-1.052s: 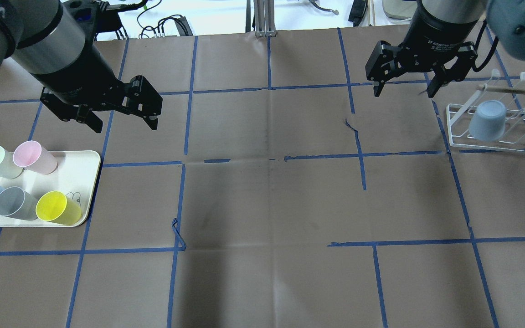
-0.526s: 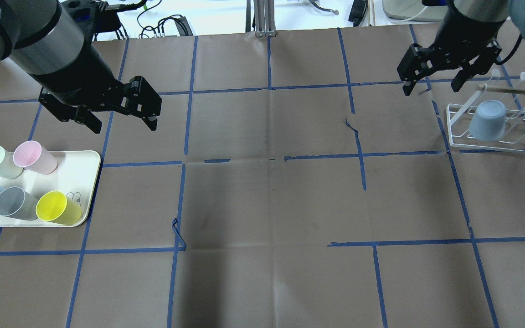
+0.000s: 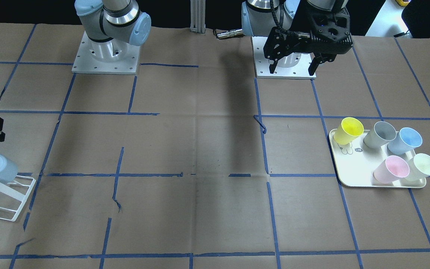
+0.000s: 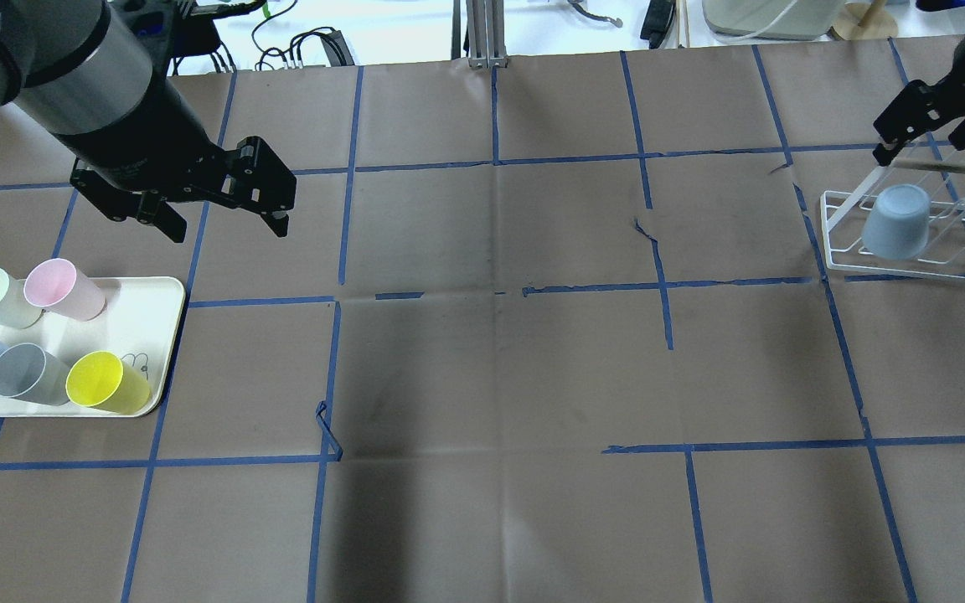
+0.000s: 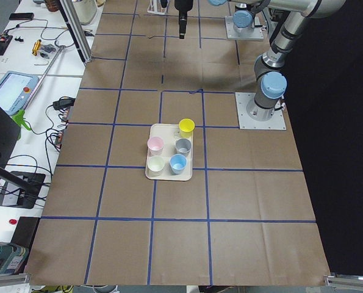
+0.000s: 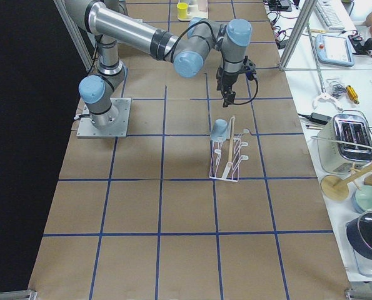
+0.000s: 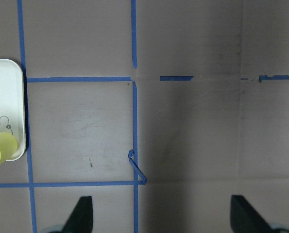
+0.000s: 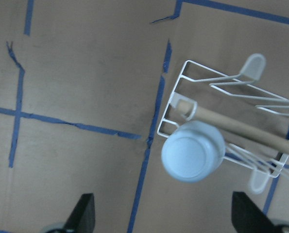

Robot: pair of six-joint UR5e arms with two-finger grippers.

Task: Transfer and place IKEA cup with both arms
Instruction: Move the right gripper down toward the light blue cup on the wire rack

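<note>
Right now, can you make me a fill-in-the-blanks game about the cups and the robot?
The flat cream plastic tray holds ___ small plastic cups. The pale blue plastic cup on the white wire rack is turned ___ down. The yellow plastic cup stands next to the ___ one. The black two-finger left gripper is holding ___.
Missing words: five, upside, grey, nothing.

The bench [image 4: 482,377] is covered in brown paper marked into squares by blue tape [image 4: 495,159], with an aluminium post [image 4: 487,33] at its far edge. A white side table [image 5: 47,67] runs along that edge, carrying cables [image 4: 298,52], a tablet [image 5: 13,90] and a toaster [image 6: 351,142]; the opposite side is a black backdrop [image 6: 17,156]
</note>
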